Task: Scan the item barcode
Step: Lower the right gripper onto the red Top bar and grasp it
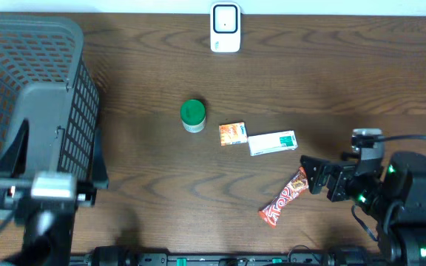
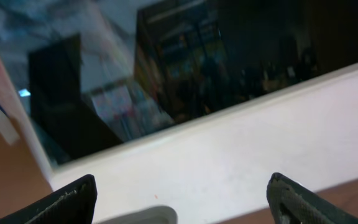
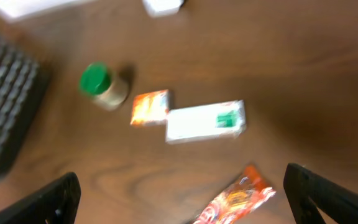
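Far left, the grey basket (image 1: pixel 43 81) sits waiting, most likely the drop spot for scanned goods. The left gripper (image 2: pixel 182 199) hangs above its near edge, jaws spread wide with nothing between them, and its camera looks off at a wall, so this arm seems parked out of the way.

Moving right, a jar (image 1: pixel 192 115) with a green lid stands upright mid-table. Past it, at the far edge, there's the white scanner (image 1: pixel 225 28), set where either arm could bring an item up to it.

Next come a small orange box (image 1: pixel 232 134) and, just beside it, a long white box (image 1: pixel 272 142) with a green end, both lying flat on the table (image 1: pixel 146 66).

Now the likely target: the bar (image 1: pixel 285 197), a red and orange wrapper with white lettering, lying flat and slanted, nearer than the boxes and right of centre. Its printed face is up; no barcode shows, so I'd guess it's underneath or too small to tell.

And on the right, the right gripper (image 3: pixel 180 177) is fully open and empty, hovering just right of the bar's far end and apart from it, angled in as if lining up a pick
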`<state>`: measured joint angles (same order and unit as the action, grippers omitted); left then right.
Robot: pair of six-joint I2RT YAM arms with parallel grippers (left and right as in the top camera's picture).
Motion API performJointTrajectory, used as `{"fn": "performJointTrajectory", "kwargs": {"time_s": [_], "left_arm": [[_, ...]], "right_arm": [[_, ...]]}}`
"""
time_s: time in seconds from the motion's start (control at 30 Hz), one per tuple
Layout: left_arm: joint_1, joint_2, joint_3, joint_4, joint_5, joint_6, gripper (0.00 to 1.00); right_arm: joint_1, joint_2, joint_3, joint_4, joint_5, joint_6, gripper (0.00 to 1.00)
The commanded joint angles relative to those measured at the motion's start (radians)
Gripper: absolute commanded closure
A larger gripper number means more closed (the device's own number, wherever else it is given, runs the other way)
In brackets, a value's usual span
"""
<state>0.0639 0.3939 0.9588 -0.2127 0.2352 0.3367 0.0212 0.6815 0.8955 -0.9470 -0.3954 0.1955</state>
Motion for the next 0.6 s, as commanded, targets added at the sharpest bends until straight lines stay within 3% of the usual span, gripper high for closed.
{"fn": "performJointTrajectory", "kwargs": {"time_s": [0.0,0.03,0.07,0.2,0.4,0.57], "left_arm": [[0.005,0.056,-0.004,0.015,0.012,-0.066,0.13],[0.005,0.062,-0.004,0.024,0.012,-0.066,0.13],[0.005,0.063,-0.004,0.033,0.013,-0.066,0.13],[0.005,0.047,-0.004,0.047,0.039,-0.077,0.13],[0.005,0.029,-0.004,0.054,0.042,-0.077,0.13],[0.005,0.029,-0.004,0.066,0.042,-0.077,0.13]], "right_arm": [[0.006,0.047,0.007,-0.005,-0.126,0.026,0.11],[0.006,0.062,0.005,-0.018,-0.126,0.026,0.21],[0.006,0.076,-0.002,-0.037,-0.120,0.026,0.21],[0.006,0.117,-0.106,-0.060,-0.073,0.107,0.11],[0.006,0.116,-0.389,0.147,-0.012,0.382,0.08],[0.006,0.116,-0.531,0.280,0.032,0.509,0.05]]}}
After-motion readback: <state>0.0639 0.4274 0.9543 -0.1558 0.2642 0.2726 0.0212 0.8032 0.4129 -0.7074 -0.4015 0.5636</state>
